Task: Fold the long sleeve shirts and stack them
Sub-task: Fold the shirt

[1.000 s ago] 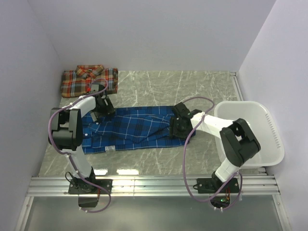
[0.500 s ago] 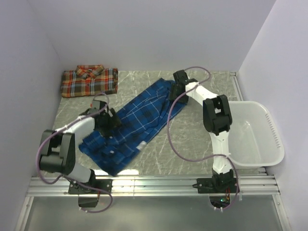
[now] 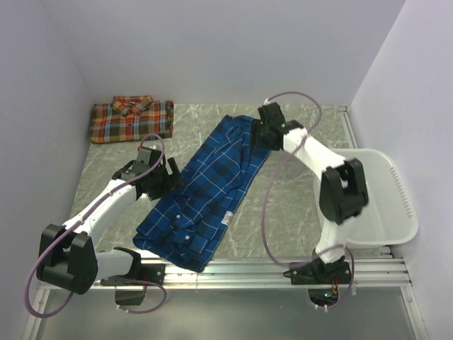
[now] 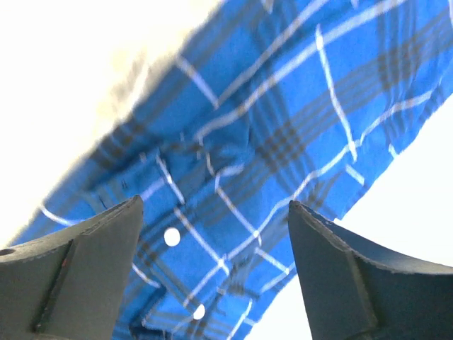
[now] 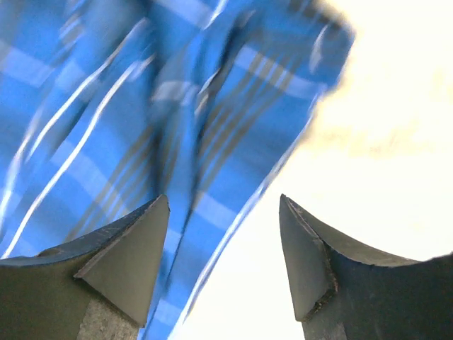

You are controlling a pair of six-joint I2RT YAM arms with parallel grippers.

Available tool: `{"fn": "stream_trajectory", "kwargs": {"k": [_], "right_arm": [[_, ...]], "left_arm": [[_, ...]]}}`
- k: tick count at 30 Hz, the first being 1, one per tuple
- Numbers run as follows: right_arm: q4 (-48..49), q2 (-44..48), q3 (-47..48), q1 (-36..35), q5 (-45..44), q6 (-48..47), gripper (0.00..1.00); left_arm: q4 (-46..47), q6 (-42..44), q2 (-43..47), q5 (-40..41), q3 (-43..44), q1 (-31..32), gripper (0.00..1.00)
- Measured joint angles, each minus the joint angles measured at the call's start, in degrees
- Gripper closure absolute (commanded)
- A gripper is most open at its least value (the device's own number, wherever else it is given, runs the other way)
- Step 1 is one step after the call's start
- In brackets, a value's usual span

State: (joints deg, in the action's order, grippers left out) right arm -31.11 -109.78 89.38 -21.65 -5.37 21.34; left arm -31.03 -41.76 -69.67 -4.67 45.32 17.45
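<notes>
Item one, the blue plaid shirt [image 3: 205, 198]: we record it spread in a long diagonal band across the green-veined marble tabletop [image 3: 297, 205]. Its far end is near the middle of the back, and its near corner reaches the aluminium rail [image 3: 233, 270] at the front edge. The button placket and white buttons show toward the near end. Item two, the red-orange plaid shirt [image 3: 131, 119]: it is folded into a rectangle with the collar on top. It sits in the far left corner close to the back wall, well apart from the blue one. Item three, the left gripper [image 3: 161, 178]: it is at the blue shirt's left edge about midway along. Its wrist view shows the fingers spread wide with cloth below them and nothing pinched. Item four, the right gripper [image 3: 258, 134]: it is over the shirt's far end, fingers likewise apart above the blurred cloth, clamping nothing that we can see. Item five, the white plastic basket [image 3: 396, 205]: it stands at the right edge of the table, and the right arm's elbow overlaps its left rim in the overhead view. Item six, the purple cables [image 3: 272, 212]: these loop from both arms, and the right one hangs over bare marble between shirt and basket. The left arm stretches low across the table left of the blue shirt, on the side where the folded shirt lies.
</notes>
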Motion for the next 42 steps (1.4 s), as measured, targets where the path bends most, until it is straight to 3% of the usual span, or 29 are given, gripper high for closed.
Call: {"fn": "stream_trajectory", "kwargs": {"k": [3, 7, 15, 25, 35, 39, 42], "right_arm": [[2.1, 8.8, -8.0, -5.1, 0.6, 2.2, 0.34], [5.6, 13.3, -16.9, -11.5, 3.1, 6.2, 0.4], [9.0, 5.5, -20.4, -12.0, 6.8, 10.4, 0.45], [8.2, -6.9, -7.8, -7.9, 6.0, 8.4, 0.41], [-0.6, -26.2, 24.0, -0.4, 3.1, 0.7, 0.36], [-2.3, -26.9, 27.0, 0.2, 2.8, -2.0, 0.35], [-1.7, -23.1, 23.1, 0.0, 3.3, -3.5, 0.35]], "left_arm": [[0.2, 1.8, -2.6, 2.7, 2.6, -0.1, 0.16], [0.2, 2.8, -7.6, 4.0, 3.0, -0.3, 0.19], [1.3, 2.6, -13.6, 3.8, 2.9, -0.5, 0.21], [6.6, -2.6, -14.8, -3.1, 0.1, -0.7, 0.22], [14.4, -9.2, -16.6, -13.2, -1.4, 3.7, 0.15], [13.7, -9.6, -16.2, -13.5, 0.0, 5.4, 0.15], [12.2, -9.0, -13.5, -11.8, 0.9, 5.5, 0.16]]}}
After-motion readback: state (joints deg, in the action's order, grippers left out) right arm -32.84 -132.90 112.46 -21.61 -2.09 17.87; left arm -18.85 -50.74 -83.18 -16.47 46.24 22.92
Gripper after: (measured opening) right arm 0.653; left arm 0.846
